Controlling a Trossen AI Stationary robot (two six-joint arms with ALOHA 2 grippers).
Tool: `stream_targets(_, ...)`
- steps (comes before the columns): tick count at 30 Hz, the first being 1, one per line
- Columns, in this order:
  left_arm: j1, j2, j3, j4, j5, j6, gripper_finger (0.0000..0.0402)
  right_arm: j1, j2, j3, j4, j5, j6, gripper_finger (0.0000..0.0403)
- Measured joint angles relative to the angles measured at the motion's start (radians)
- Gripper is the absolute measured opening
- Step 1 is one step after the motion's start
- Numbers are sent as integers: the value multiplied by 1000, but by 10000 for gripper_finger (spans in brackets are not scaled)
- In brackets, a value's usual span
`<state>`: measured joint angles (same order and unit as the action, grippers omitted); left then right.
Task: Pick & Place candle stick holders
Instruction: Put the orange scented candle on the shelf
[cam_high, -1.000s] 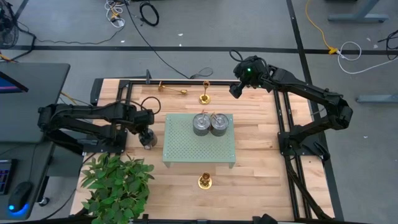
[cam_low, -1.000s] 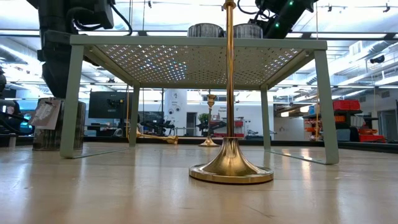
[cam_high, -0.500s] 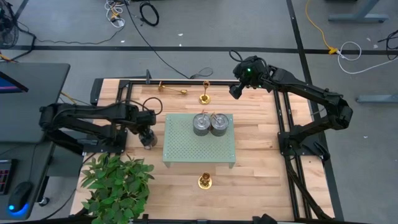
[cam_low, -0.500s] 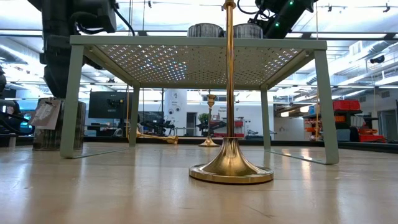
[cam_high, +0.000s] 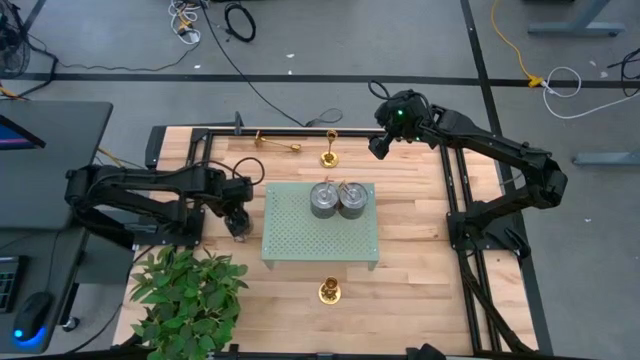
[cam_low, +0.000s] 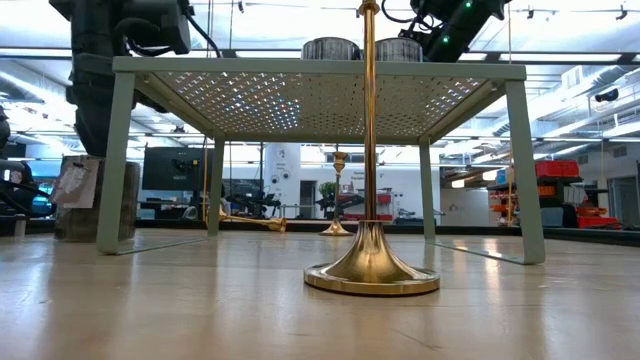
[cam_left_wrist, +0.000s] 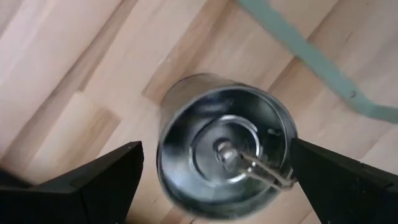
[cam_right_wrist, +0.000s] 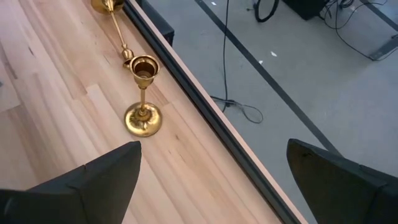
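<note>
Three gold candle stick holders are on the wooden table. One stands upright at the far edge (cam_high: 329, 155), also in the right wrist view (cam_right_wrist: 143, 93). One lies on its side beside it (cam_high: 275, 142). One stands upright near the front edge (cam_high: 329, 291) (cam_low: 371, 250). My left gripper (cam_high: 237, 212) is open, pointing down over a silver tin can (cam_left_wrist: 224, 152) left of the green stand, with its fingers on either side of the can and apart from it. My right gripper (cam_high: 378, 146) is open and empty, held high to the right of the far upright holder.
A green perforated stand (cam_high: 320, 240) sits mid-table with two silver cans (cam_high: 337, 198) on top. A potted plant (cam_high: 190, 295) is at the front left corner. A black frame rail (cam_high: 270, 129) runs along the far edge. Bare wood lies right of the stand.
My left arm has shifted slightly toward the table's right edge, above the silver can. Nothing else has moved.
</note>
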<state>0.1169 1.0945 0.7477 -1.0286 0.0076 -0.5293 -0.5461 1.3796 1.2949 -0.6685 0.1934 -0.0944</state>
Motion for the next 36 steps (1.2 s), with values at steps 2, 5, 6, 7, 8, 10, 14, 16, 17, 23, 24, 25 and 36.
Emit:
stream_targets(2, 0, -9, -1, 4, -2, -1, 399, 0, 0, 0, 0, 0, 0, 400)
stream_targets(5, 0, -10, -1, 2, 11, -4, 399, 0, 0, 0, 0, 0, 0, 400)
stream_targets(6, 0, -10, -2, 0, 17, 9, 399, 0, 0, 0, 0, 0, 1, 400)
stream_targets(7, 0, -10, -2, 1, 19, 22, 399, 0, 0, 0, 0, 0, 1, 400)
stream_targets(8, 0, -10, -2, 1, 19, 40, 399, 0, 0, 0, 0, 0, 1, 400)
stream_targets(10, 0, -10, -2, 2, 20, 71, 399, 0, 0, 0, 0, 0, 1, 400)
stream_targets(14, -3, -10, -2, 6, 21, 105, 399, 0, 0, 0, 0, 0, 1, 400)
stream_targets(16, -3, -10, -2, 12, 19, 106, 399, 0, 0, 0, 0, 0, 0, 400)
stream_targets(17, -3, -10, -2, 16, 18, 106, 399, 0, 0, 0, 0, 0, 0, 400)
stream_targets(23, -3, -10, -2, 21, 29, 96, 399, 0, 0, 0, 0, 0, 0, 400)
stream_targets(24, -3, -10, -2, 24, 30, 97, 399, 0, 0, 0, 0, 0, 0, 400)
stream_targets(25, -3, -10, -2, 24, 32, 97, 399, 0, 0, 0, 0, 0, 0, 400)
stream_targets(36, -5, -9, -2, 52, 175, 130, 399, 0, 0, 0, 0, -1, 0, 400)
